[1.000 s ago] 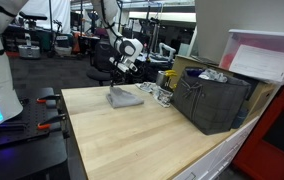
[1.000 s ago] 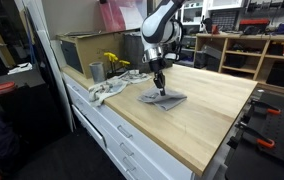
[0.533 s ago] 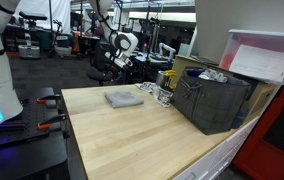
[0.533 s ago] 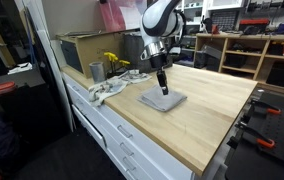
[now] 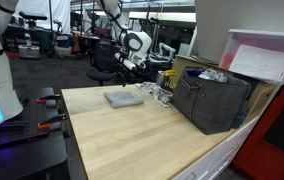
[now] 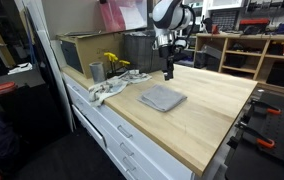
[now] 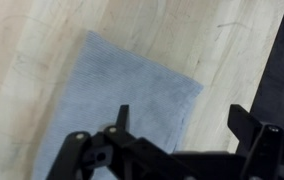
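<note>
Bright, even overhead indoor light. Mild sheen and only faint, soft shadows on wooden tabletop [image 5: 132, 130]. Exterior views low resolution, background clutter soft. Wrist view: grey cloth [image 7: 122, 95] fairly sharp; gripper [image 7: 180, 115] dark, near-silhouette, slightly blurred.

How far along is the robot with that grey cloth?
Done: the cloth lies folded flat on the table, free of any grip. In hand: nothing; the fingers stand open above it. Left: probably another grip on it.
</note>
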Robot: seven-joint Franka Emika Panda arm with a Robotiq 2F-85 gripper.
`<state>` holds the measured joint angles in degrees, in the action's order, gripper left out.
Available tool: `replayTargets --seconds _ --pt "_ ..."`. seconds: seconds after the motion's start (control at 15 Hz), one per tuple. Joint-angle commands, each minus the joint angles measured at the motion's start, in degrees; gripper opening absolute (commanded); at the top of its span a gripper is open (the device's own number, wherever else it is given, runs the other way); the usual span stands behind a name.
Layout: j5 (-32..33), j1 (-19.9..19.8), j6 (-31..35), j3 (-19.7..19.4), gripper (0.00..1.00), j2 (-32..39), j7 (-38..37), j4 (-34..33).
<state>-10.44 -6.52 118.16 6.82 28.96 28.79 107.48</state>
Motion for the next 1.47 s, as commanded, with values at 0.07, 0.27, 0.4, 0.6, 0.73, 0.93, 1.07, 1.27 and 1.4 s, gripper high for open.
replayTargets --seconds 0.07,0.27,0.4,0.6,0.73,0.93,1.07,1.27,1.4 --pt "-4.41 -3.94 -0.27 -2.66 1.00 3.50 -1.93 -4.70" --pt "-6.49 -5.80 -0.11 -3.38 1.00 5.69 -2.70 -6.42" --pt "-7.15 -6.63 0.16 -3.52 1.00 7.35 -2.61 -7.19" --pt "-7.22 -7.24 0.83 -3.66 1.00 10.00 -2.64 -8.20" --pt "-6.18 -7.05 2.91 -3.98 1.00 11.70 -2.85 -8.43" --pt "-5.90 -7.07 5.09 -3.89 1.00 14.57 -3.69 -9.34" --pt "-6.16 -7.25 5.72 -3.50 1.00 15.58 -4.46 -8.97" --pt "-6.42 -7.55 5.17 -2.91 1.00 15.59 -4.65 -6.44" --pt "-6.87 -7.86 4.34 -2.40 1.00 15.53 -4.50 -5.27"
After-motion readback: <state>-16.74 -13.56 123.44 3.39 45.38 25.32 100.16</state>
